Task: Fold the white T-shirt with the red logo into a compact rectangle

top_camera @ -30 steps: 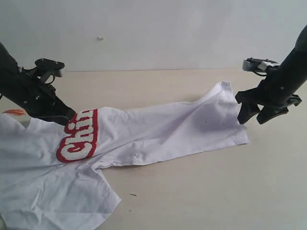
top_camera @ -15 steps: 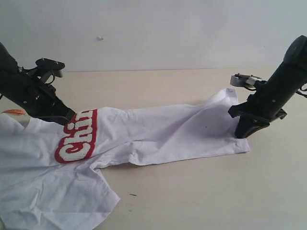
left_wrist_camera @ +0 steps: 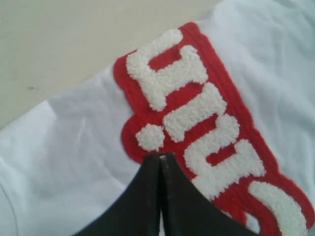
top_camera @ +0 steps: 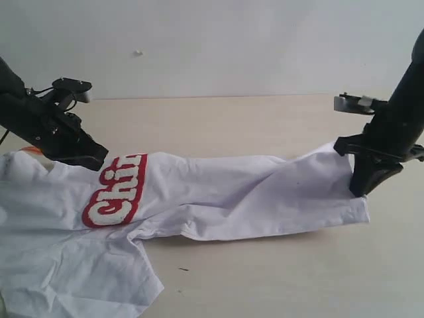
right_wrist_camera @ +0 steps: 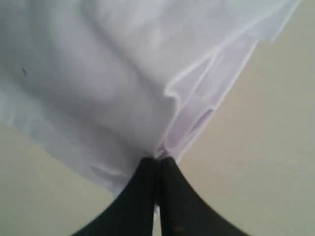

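The white T-shirt lies stretched across the table, its body pulled into a long band toward the right gripper. The red logo shows near the left, part of its lettering folded under. My left gripper is shut but empty above the shirt at the upper edge of the logo, black tips pressed together. My right gripper is shut on the layered hem at the right end, tips closed and the cloth lifted slightly. An orange neck tag peeks out behind the left arm.
Bare tan table runs in front of and behind the shirt. A plain white wall stands at the back. The shirt's lower part and sleeve lie crumpled at the front left corner.
My right gripper closed on the shirt's hem and pulled it rightward, stretching the cloth. The left gripper rose slightly and the logo shifted right with the shirt.
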